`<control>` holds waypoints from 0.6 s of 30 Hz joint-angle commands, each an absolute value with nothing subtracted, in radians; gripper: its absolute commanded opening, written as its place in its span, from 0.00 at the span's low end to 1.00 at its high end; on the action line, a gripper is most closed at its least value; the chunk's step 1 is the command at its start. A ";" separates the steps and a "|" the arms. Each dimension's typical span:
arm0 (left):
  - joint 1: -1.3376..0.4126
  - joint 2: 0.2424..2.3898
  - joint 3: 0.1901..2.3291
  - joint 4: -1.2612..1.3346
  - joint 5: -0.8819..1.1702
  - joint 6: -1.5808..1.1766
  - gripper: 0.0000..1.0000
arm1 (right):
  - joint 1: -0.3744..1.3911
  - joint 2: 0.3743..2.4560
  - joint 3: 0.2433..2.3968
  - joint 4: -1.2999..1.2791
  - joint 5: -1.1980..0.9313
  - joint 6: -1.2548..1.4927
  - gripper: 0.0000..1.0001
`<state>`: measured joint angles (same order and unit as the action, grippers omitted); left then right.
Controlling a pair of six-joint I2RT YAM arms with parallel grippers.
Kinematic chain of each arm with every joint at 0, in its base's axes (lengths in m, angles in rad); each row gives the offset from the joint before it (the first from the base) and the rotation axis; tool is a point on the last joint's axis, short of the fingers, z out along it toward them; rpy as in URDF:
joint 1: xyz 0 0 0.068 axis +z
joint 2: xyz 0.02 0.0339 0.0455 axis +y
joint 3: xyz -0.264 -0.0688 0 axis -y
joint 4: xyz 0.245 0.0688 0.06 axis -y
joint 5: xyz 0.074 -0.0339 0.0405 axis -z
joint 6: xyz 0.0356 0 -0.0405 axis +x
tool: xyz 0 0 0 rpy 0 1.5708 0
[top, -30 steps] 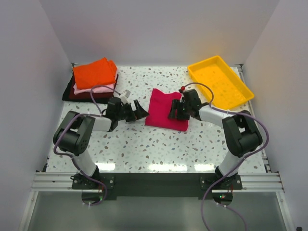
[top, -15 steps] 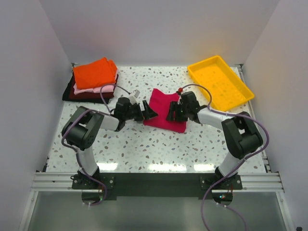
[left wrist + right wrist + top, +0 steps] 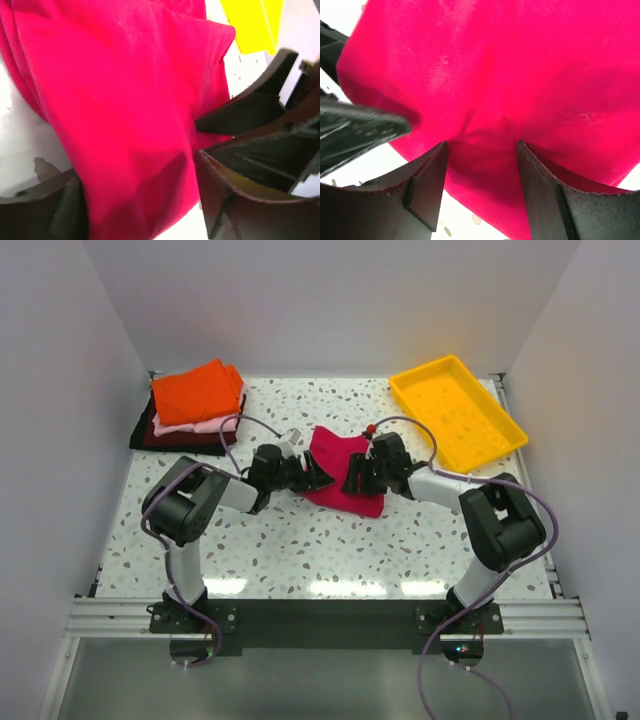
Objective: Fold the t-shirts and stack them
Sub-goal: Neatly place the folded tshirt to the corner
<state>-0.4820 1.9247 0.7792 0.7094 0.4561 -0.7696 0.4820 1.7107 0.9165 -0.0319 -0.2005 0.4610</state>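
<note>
Brought the left hand [image 3: 316, 474] across to the left edge of the crimson t-shirt [image 3: 336, 448] and began narrowing it from fully wide. Probably means a two-sided lift toward the folded stack [image 3: 195, 405], far left of that hand. Now partly narrowed, with cloth filling the gap; cannot tell if gripped yet. With the right hand [image 3: 357, 479], pinching a bunched fold at the opposite edge.
</note>
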 commanded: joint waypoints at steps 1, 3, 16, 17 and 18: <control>-0.511 1.983 0.779 0.632 0.437 -0.788 0.67 | 0.514 1.735 0.856 -0.121 -0.224 0.480 0.61; -0.515 1.997 0.784 0.638 0.434 -0.798 0.57 | 0.515 1.735 0.850 -0.114 -0.225 0.482 0.61; -0.496 1.924 0.900 0.330 0.292 -0.602 0.00 | 0.528 1.663 0.804 -0.156 -0.209 0.479 0.61; -0.479 1.893 0.919 0.289 0.276 -0.571 0.00 | 0.528 1.632 0.802 -0.166 -0.206 0.477 0.61; -0.473 1.876 0.937 0.206 0.250 -0.505 0.00 | 0.526 1.617 0.793 -0.182 -0.203 0.477 0.61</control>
